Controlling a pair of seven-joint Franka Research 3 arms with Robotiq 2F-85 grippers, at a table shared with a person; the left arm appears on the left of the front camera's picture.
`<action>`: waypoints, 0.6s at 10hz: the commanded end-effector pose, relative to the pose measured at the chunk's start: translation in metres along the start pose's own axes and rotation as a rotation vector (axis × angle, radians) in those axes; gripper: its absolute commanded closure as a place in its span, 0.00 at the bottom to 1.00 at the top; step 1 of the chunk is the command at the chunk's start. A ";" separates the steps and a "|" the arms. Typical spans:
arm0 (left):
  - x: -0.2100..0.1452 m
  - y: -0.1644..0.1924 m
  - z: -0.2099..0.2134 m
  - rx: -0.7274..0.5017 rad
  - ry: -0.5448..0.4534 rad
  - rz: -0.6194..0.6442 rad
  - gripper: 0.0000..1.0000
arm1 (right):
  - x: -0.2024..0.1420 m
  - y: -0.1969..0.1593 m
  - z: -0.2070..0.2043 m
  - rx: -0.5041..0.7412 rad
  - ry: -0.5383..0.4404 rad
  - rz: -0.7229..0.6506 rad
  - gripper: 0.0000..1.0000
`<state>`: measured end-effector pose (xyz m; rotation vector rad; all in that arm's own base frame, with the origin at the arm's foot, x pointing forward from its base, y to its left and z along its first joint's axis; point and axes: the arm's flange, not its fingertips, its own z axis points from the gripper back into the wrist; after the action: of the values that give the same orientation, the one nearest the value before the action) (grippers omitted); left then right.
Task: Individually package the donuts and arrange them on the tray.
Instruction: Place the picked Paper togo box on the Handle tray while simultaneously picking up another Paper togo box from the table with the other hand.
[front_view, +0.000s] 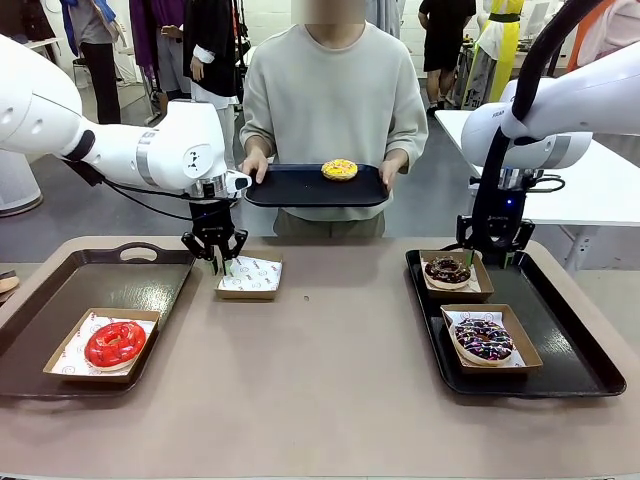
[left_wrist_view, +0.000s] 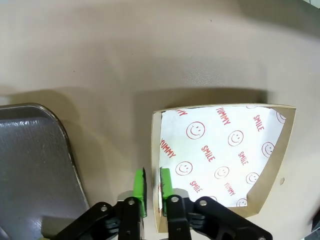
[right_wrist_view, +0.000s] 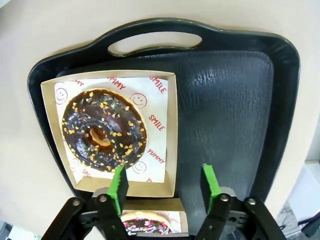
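Three donuts boxed on trays; yellow donut (front_view: 339, 169) remains, on the person's held tray (front_view: 290, 190).
Left tool (left_wrist_view: 152, 186) nearly clenched astride the empty box's (left_wrist_view: 220, 155) wall on the counter (front_view: 330, 370). Right tool (right_wrist_view: 163, 186) released above its tray (right_wrist_view: 235, 110), beside the dark chocolate donut (right_wrist_view: 102, 131); sprinkled donut (front_view: 484, 339) boxed nearby; red donut (front_view: 115, 343) boxed on left tray (front_view: 100, 280).

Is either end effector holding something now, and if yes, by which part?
The left end effector is closing on the side wall of the empty paper-lined box but does not hold it yet. The right end effector is open and holds nothing.
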<state>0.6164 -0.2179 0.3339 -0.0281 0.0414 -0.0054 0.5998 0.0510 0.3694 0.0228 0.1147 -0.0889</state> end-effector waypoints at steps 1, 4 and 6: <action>0.005 -0.003 0.005 0.030 0.003 0.030 1.00 | 0.006 0.000 0.003 0.041 0.009 0.006 0.00; 0.005 -0.002 0.006 0.025 0.008 0.034 1.00 | 0.003 -0.001 0.005 0.062 0.001 0.014 0.00; 0.004 -0.001 0.007 0.019 0.012 0.039 1.00 | -0.004 -0.006 0.010 0.095 -0.008 0.024 0.00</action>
<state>0.6182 -0.2176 0.3391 -0.0262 0.0470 0.0011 0.6019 0.0514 0.3756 0.0764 0.1082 -0.0857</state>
